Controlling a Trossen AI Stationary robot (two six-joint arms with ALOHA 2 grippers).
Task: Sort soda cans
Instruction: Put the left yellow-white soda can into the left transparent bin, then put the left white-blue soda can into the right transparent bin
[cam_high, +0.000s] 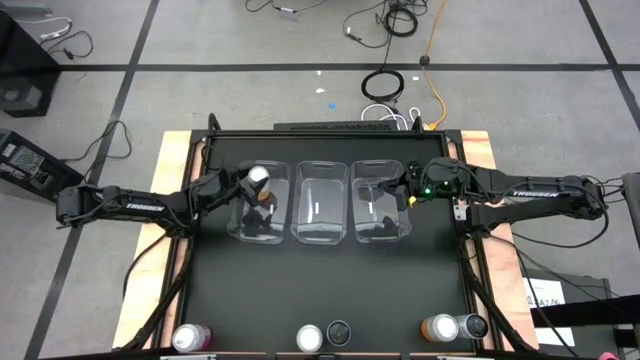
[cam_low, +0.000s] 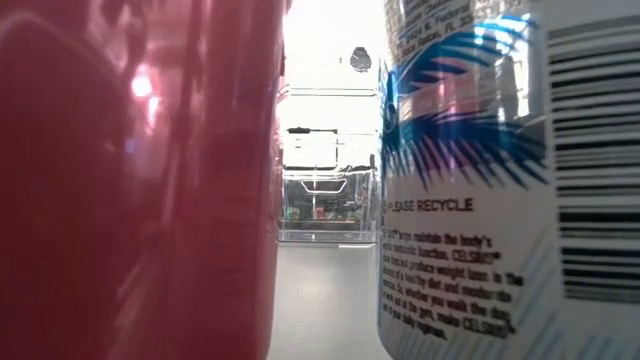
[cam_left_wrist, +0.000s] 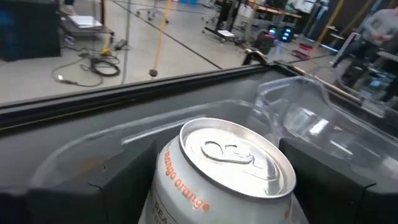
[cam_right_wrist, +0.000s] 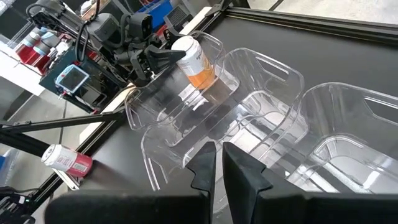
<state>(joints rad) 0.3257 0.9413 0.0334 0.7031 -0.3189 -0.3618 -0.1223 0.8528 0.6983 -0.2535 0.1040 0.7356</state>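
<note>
Orange and white, the can (cam_high: 259, 180) in the left pincer (cam_high: 252, 186) hangs over the left bin (cam_high: 236, 222) of three clear bins on the dark surface (cam_high: 320, 290). The left wrist view shows its silver top (cam_left_wrist: 236, 155) between the two dark fingers (cam_left_wrist: 124, 180), which stand wide either side of it. Whether they are pinching the can or letting go I cannot tell. In the right wrist view the can (cam_right_wrist: 194, 61) is upright in that pincer, above the bin floor rather than resting on it.

The right pincer (cam_right_wrist: 217, 163) hovers over the right bin (cam_high: 402, 228), fingers pressed together and holding nothing.

Sorting looks barely begun. The middle bin (cam_high: 320, 235) seems to hold no can, and nothing can be made out resting in the other two. Along the near edge of the surface the rest wait: a pink can (cam_high: 190, 338) standing at the left, a silver-topped can (cam_high: 309, 338) and a dark can (cam_high: 339, 331) in the middle, an orange can (cam_high: 440, 327) and another dark can (cam_high: 474, 325) at the right. By my reckoning, one can is nearly placed and five are left.
</note>
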